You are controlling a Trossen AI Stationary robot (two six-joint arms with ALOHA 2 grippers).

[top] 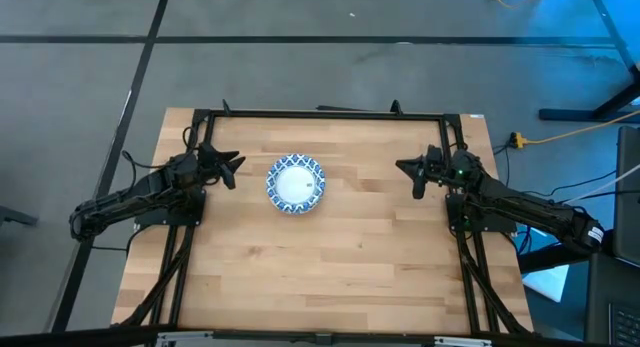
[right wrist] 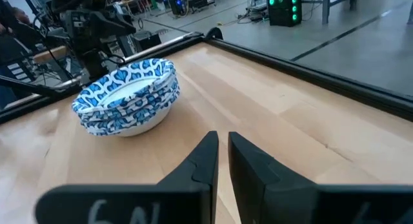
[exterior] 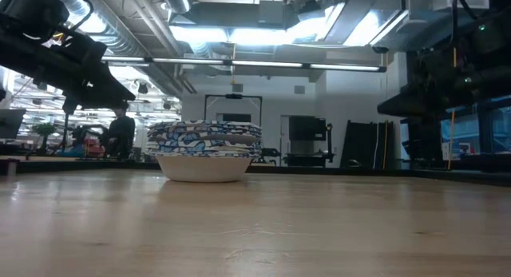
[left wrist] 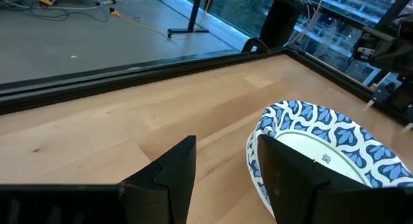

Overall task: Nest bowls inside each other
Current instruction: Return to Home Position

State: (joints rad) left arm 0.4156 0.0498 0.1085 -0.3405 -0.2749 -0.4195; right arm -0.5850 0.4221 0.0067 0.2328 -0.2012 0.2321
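High view takes in the wooden table (top: 330, 267), ringed by a black frame (top: 330, 114) on a grey floor. The left arm (top: 130, 202) lies along the table's left edge and the right arm (top: 530, 212) along its right edge, both pointing inward.

The bowls (top: 296, 183) stand nested in one stack on the table, left of its middle, between the two grippers and nearer the left one. From above they read as a single bowl with a white centre and a blue-and-white rim. The low view shows the layered rims (exterior: 205, 138) above one white base.

The left gripper (top: 228, 167) hovers just beside the stack without touching it, fingers spread and empty. In its wrist view one dark finger (left wrist: 290, 179) covers the near rim of the bowls (left wrist: 322, 124).

The right gripper (top: 408, 175) hangs well apart from the stack, its fingers (right wrist: 248, 162) drawn almost together with only a thin slit between them, grasping nothing.

Off the table, a yellow cable (top: 560, 137) runs across the floor at the right. A box with green lights (right wrist: 284, 1) glows in the room, and a person (exterior: 121, 133) stands far back.

A small dark mark (left wrist: 326, 159) sits in the top bowl's white centre, too small to read. Pale scrawl (right wrist: 122, 214) on the right wrist cannot be made out.
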